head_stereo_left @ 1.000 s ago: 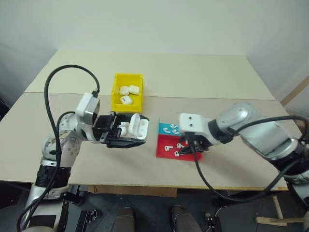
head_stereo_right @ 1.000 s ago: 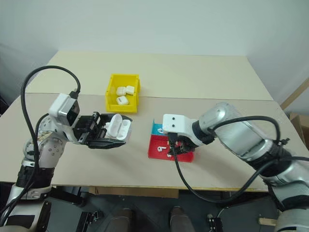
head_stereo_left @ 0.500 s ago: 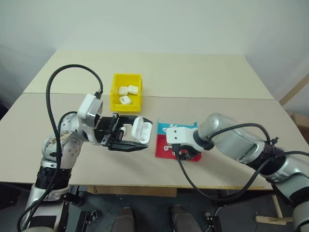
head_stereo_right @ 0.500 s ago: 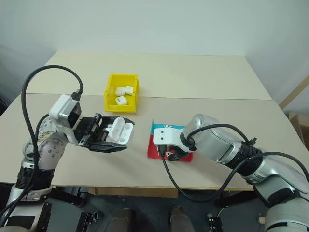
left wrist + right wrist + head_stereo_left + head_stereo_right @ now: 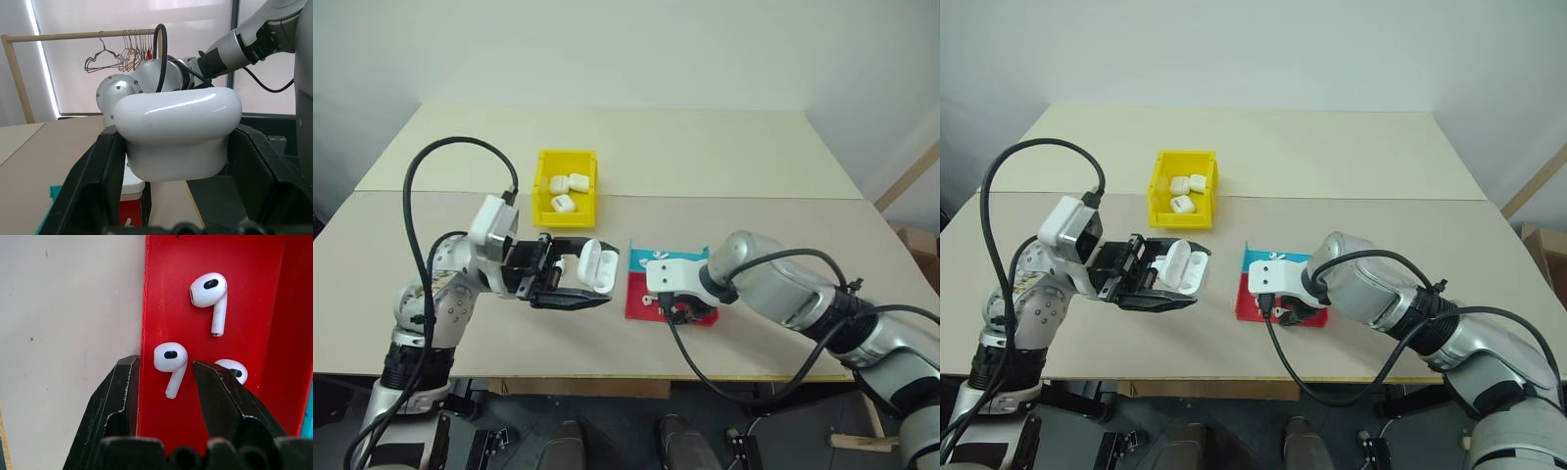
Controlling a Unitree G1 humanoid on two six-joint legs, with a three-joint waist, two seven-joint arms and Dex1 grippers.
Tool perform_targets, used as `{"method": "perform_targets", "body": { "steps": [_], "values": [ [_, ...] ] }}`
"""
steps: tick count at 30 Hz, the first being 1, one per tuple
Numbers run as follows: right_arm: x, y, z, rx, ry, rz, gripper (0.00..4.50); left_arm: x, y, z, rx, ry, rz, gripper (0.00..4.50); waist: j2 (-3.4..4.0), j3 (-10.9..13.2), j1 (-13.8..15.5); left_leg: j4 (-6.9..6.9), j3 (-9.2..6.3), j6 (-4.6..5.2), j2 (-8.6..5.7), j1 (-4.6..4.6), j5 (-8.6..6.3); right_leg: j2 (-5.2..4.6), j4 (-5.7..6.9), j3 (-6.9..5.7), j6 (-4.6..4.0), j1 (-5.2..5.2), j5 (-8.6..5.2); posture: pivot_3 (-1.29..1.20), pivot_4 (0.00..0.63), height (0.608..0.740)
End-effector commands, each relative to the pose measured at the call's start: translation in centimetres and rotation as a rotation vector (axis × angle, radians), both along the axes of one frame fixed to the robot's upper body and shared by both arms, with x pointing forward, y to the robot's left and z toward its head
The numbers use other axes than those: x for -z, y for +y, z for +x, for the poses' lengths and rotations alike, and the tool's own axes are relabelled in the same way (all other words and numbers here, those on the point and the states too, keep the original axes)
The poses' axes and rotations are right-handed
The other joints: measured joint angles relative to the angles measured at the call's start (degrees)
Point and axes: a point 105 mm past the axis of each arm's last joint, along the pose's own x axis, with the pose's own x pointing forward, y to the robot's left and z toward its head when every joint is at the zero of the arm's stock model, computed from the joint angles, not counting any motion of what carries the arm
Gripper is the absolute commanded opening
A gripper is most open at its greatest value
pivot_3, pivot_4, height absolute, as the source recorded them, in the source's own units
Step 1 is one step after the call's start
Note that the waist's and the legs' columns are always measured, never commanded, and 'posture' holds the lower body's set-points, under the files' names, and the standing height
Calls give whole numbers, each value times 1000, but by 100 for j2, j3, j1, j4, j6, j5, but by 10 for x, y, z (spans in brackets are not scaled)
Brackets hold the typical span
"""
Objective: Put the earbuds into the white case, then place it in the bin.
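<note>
The left pincer (image 5: 576, 283) is clamped on a small glossy white rounded charging case (image 5: 593, 264) with its hinged lid open, held above the pale beige surface (image 5: 724, 166) just left of the flat blue and red tray (image 5: 640, 258). The right pincer (image 5: 165, 382) points down into the tray's red part, its black fingers (image 5: 120, 387) partly apart on either side of a tiny glossy white earbud (image 5: 170, 359) lying there, not yet touching it. Two more earbuds (image 5: 211, 291) lie near on the red. Behind, the small yellow plastic bin (image 5: 544, 186) holds three closed white cases (image 5: 563, 204). No brand, label or writing can be read on any of them.
</note>
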Motion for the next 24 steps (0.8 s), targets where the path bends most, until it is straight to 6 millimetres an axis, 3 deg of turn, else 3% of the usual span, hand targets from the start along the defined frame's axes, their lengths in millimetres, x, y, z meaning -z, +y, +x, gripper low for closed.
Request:
{"method": "perform_targets", "body": {
  "steps": [1,8,11,14,19,24],
  "values": [
    [-11,3,5,-12,-44,21,2166,-8,3,-5,3,-40,-6,2803,0,0,0,0,0,0,0,0,0,0,0,0,0,0,0,0,150,740],
    [-8,3,4,-23,-30,22,2166,-5,4,-5,-1,-38,2,2803,0,0,-2,0,0,0,0,1,0,1,0,0,0,0,0,0,150,740],
    [-6,3,2,-25,-23,19,1563,-5,4,-6,-3,-37,5,2803,0,0,-3,0,0,0,0,1,0,1,0,0,0,0,0,0,150,740],
    [-5,2,0,-22,-10,25,647,-4,5,-6,-4,-34,8,2803,1,-1,-4,0,0,0,0,3,0,1,1,0,0,1,0,0,150,740],
    [-16,1,-4,17,8,98,620,-2,6,-6,-1,-30,15,2803,1,0,-2,0,0,0,0,1,0,1,1,-1,-1,1,0,0,150,740],
    [-48,-1,-12,117,62,302,620,-4,8,-4,6,-27,10,2803,1,0,1,0,-2,0,0,-3,0,0,0,-1,-1,-1,1,0,150,740]
  ]
}}
